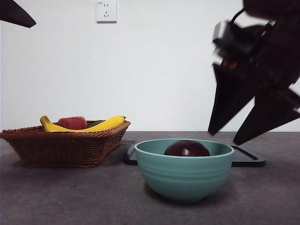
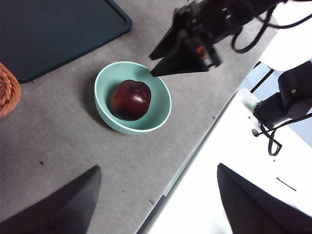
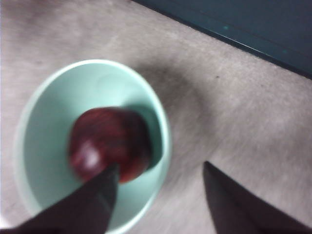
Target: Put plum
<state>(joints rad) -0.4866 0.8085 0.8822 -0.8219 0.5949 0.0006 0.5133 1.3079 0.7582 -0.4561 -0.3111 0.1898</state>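
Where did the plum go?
The plum sits inside the teal bowl at the front of the table, right of the basket, below the open right gripper.

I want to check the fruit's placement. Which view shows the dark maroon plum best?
The left wrist view: the round dark maroon plum lies sharp and whole inside the teal bowl. The front view shows only its top; the right wrist view is blurred.

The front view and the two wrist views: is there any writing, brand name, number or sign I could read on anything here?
None can be read.
The white wall socket shows only plug holes, no lettering.
The round dark maroon plum, the teal ceramic bowl, the brown woven basket and the dark flat tray bear no labels.
The right gripper, open above the bowl, shows small coloured marks, too blurred to read.
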